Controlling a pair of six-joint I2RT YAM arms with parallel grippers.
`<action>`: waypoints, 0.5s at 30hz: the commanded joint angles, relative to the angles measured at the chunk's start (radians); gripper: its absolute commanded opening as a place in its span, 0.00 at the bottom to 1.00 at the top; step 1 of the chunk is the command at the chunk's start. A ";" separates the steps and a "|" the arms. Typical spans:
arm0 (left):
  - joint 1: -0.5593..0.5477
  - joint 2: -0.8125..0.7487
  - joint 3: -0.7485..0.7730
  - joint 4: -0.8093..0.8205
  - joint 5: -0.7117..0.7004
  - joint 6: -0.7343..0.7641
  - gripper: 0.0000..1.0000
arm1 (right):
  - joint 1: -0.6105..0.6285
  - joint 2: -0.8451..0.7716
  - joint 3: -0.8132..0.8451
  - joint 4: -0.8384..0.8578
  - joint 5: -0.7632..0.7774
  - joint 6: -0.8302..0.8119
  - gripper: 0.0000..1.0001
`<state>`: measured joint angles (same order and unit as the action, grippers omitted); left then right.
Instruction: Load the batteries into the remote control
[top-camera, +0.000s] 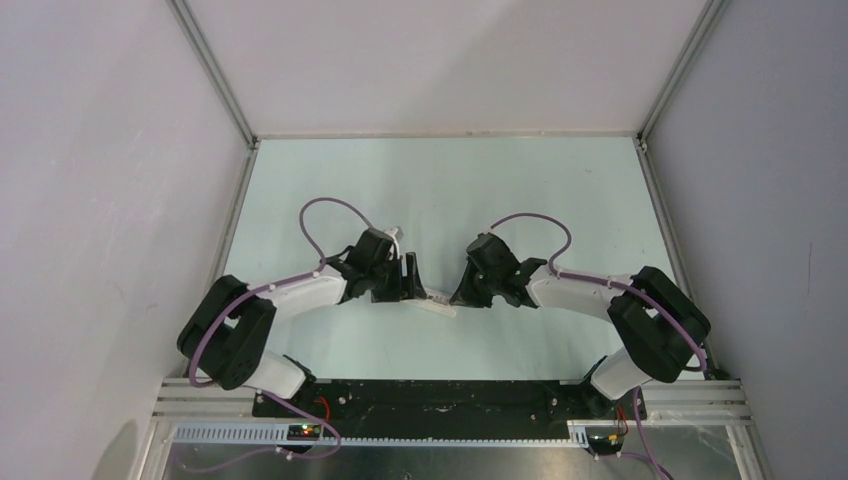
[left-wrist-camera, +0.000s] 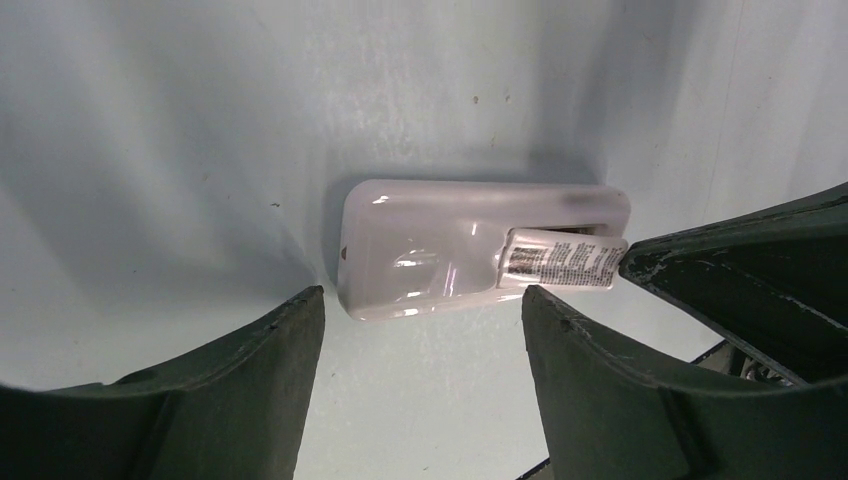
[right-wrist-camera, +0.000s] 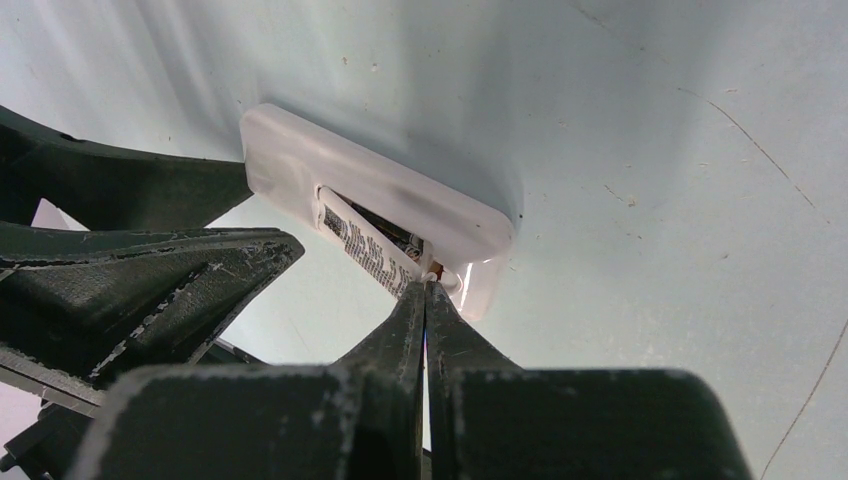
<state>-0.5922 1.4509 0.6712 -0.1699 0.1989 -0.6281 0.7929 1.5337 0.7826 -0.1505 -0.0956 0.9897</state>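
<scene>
The white remote control (left-wrist-camera: 420, 245) lies back-up on the table, seen small between both arms from above (top-camera: 440, 303). Its battery (left-wrist-camera: 560, 262) cover, with a pale printed label, rests tilted at the recess at one end of it (right-wrist-camera: 368, 243). My left gripper (left-wrist-camera: 422, 300) is open, with nothing between its fingers, and the remote lies just beyond the fingertips. My right gripper (right-wrist-camera: 427, 290) is shut, and its joined tips touch the battery cover's end at the recess. Something dark (right-wrist-camera: 398, 235) lies deeper in the recess; I cannot tell what it is.
The two grippers (top-camera: 412, 280) (top-camera: 462, 295) nearly meet over the remote at the table's middle. The right gripper's dark finger (left-wrist-camera: 740, 270) crowds the left wrist view, and the left gripper's fingers (right-wrist-camera: 150, 270) fill the left of the right wrist view. Metal frame rails (top-camera: 640, 140) edge the table.
</scene>
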 joint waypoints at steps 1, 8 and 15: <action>0.004 0.025 0.031 0.038 0.024 -0.001 0.77 | 0.005 0.018 0.010 0.020 0.003 -0.019 0.00; 0.002 0.061 0.035 0.058 0.046 -0.014 0.76 | 0.011 0.037 0.034 0.010 0.003 -0.028 0.00; -0.004 0.074 0.024 0.061 0.053 -0.015 0.75 | 0.018 0.044 0.046 -0.002 0.008 -0.033 0.00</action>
<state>-0.5919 1.4986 0.6926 -0.1165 0.2260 -0.6380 0.7967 1.5597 0.7910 -0.1547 -0.0944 0.9703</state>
